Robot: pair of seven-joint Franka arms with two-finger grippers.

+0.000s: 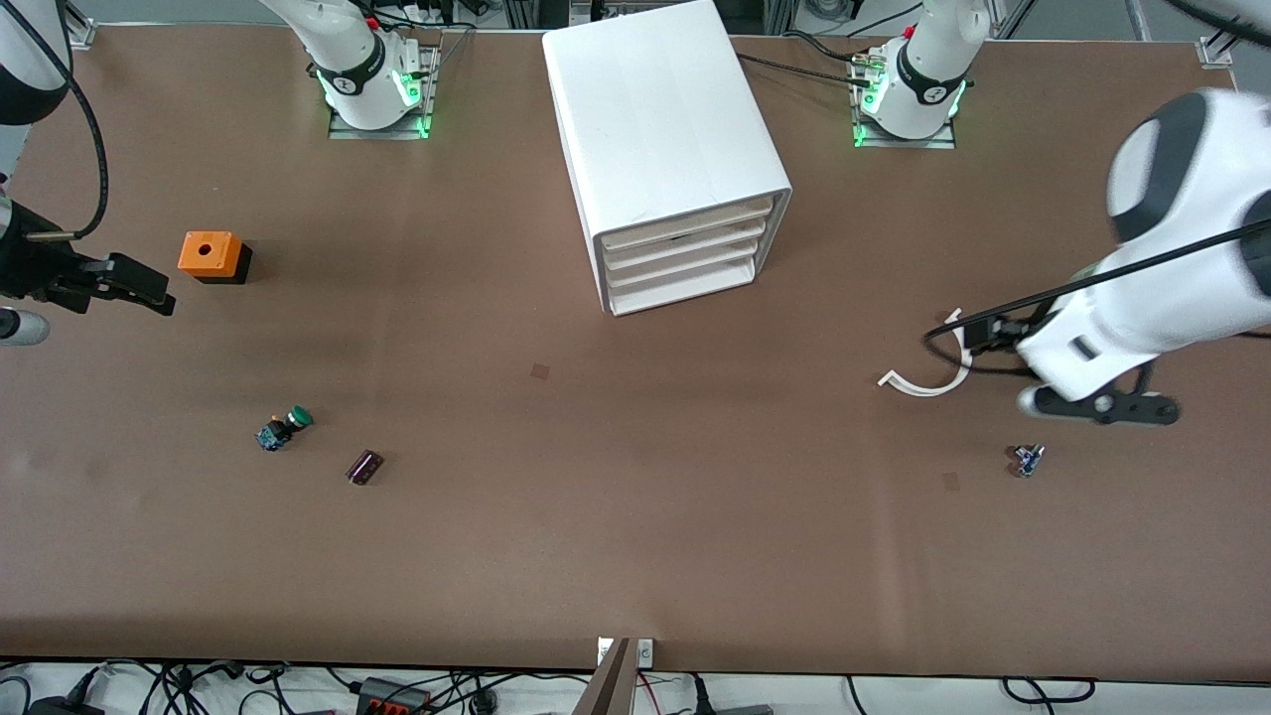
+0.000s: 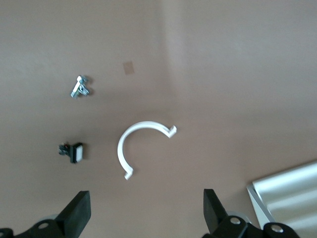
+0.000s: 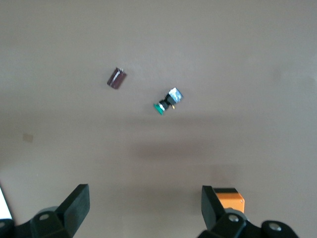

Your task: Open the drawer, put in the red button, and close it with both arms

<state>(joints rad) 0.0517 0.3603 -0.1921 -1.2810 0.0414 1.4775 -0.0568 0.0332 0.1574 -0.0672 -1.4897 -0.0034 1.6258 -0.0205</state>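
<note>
The white cabinet (image 1: 675, 149) stands at the middle of the table between the arm bases, its four drawers (image 1: 685, 253) all shut; a corner of it shows in the left wrist view (image 2: 290, 191). No red-capped button shows in any view. My left gripper (image 1: 1102, 407) is open and empty, up over the table at the left arm's end, beside a white C-shaped ring (image 1: 933, 372). In its wrist view (image 2: 146, 213) the ring (image 2: 143, 146) lies between the fingers' line. My right gripper (image 1: 129, 288) is open and empty (image 3: 145, 210) beside the orange box (image 1: 211, 256).
A green-capped button (image 1: 286, 427) (image 3: 167, 101) and a small dark purple piece (image 1: 364, 467) (image 3: 117, 78) lie nearer the front camera than the orange box (image 3: 230, 198). A small metal part (image 1: 1028, 459) (image 2: 79, 87) and a black-and-white part (image 2: 72, 151) lie near the ring.
</note>
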